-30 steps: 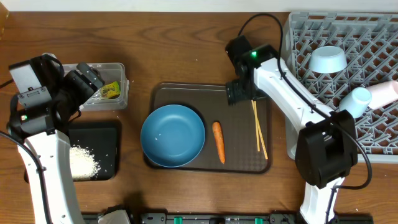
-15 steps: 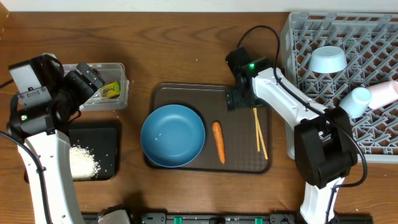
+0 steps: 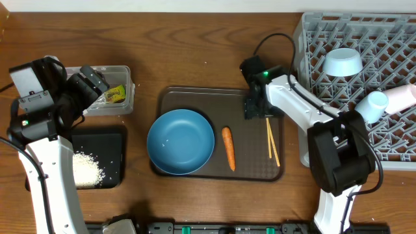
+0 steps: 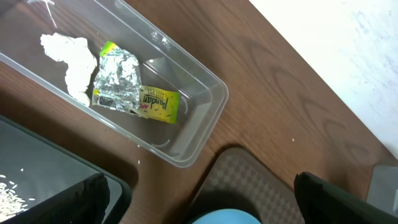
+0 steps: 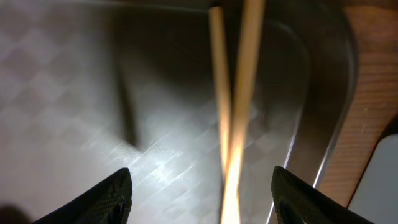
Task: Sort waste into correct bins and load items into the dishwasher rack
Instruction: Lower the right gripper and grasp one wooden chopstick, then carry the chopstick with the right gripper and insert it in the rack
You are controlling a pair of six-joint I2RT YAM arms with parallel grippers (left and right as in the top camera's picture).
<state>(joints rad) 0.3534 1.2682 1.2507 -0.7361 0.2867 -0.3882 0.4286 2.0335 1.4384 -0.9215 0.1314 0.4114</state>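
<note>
My right gripper (image 3: 255,107) (image 5: 202,193) is low over the brown tray with its jaws open around the top end of the wooden chopsticks (image 3: 270,140) (image 5: 239,93), not touching them. A carrot (image 3: 228,147) and the dark-blue bowl (image 3: 181,141) also lie on that tray. Open and holding nothing, my left gripper (image 3: 97,84) (image 4: 205,202) hovers by the clear tub (image 3: 123,97) (image 4: 199,118), which holds a silver wrapper (image 4: 118,84) and a yellow-green packet (image 4: 160,102). Rice (image 3: 86,170) lies in the black tray (image 3: 114,140). The grey rack (image 3: 390,149) holds a light-blue bowl (image 3: 342,62) and a cup (image 3: 372,106).
The brown serving tray (image 3: 253,162) sits mid-table, with its raised right rim close beside the chopsticks. The rack's left wall stands just right of that tray. A crumpled white scrap (image 4: 68,56) lies at the tub's far end.
My right gripper has moved down and slightly toward the table's front, over the chopsticks' top end, and its jaws have narrowed. The left arm has not moved.
</note>
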